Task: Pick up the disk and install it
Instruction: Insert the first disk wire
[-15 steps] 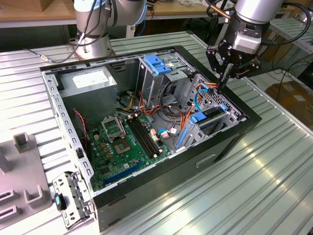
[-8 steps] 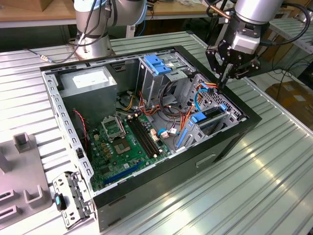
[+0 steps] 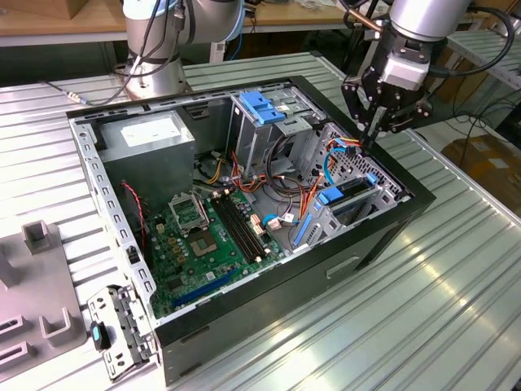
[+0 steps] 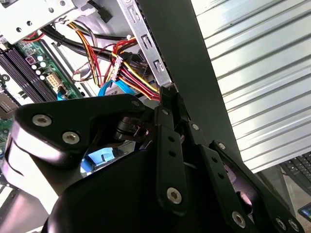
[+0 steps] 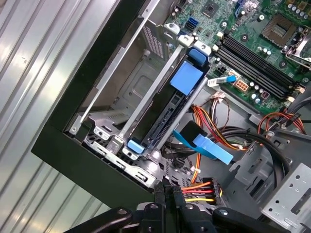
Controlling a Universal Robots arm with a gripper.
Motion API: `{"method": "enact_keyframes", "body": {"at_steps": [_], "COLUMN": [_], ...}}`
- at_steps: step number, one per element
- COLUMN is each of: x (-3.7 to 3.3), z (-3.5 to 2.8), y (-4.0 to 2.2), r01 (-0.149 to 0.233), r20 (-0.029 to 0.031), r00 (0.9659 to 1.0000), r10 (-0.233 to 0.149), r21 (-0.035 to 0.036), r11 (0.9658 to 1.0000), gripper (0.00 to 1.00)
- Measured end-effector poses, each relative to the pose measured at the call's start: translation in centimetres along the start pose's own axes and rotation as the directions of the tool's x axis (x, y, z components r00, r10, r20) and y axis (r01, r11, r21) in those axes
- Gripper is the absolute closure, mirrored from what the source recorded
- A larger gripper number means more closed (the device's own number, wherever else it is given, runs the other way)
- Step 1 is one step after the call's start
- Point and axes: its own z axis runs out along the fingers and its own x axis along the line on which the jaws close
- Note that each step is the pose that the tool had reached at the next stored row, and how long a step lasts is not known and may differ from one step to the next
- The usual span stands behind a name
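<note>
The tool (image 3: 366, 145), a black two-fingered gripper, is seen with its fingers nearly closed, and a bundle of cables is most likely held between them. It is hung tip-down over the rim of the open black computer case (image 3: 374, 244) on the exterior view's right. This bundle of red, yellow and orange cables (image 5: 199, 187) is found at the tips in the first wrist view.

The disk (image 3: 352, 191), a flat black hard drive framed by blue plastic carrier rails, is found in the exterior view at about 7 o'clock from the tool tips, near but apart from them. It is stood on edge in a grey metal bay against the case wall, and it is judged to be seated there already. Its long axis is laid from about 8 o'clock to 2 o'clock in the exterior view, along that wall, with a blue tab at each end.

Farther off, at 9 o'clock, the green motherboard (image 3: 203, 236) is seen on the case floor. The case is carried on a ribbed metal surface (image 3: 456, 309).
</note>
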Motion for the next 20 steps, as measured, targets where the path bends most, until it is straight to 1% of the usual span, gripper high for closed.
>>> {"method": "enact_keyframes", "body": {"at_steps": [6,11,16,20], "x": [-0.07,-0.1,-0.11,-0.11], "z": [0.06,0.11,0.12,0.11], "y": [0.1,0.14,0.15,0.15], "r01": [-0.024,-0.056,-0.073,-0.075], "r20": [-0.0016,-0.0038,-0.005,-0.0052], "r00": [0.9997,0.9984,0.9973,0.9972], "r10": [0.024,0.056,0.073,0.075], "r21": [-0.0021,-0.0048,-0.0062,-0.0064], "r11": [0.9997,0.9984,0.9973,0.9972], "gripper": [0.82,0.82,0.82,0.82]}}
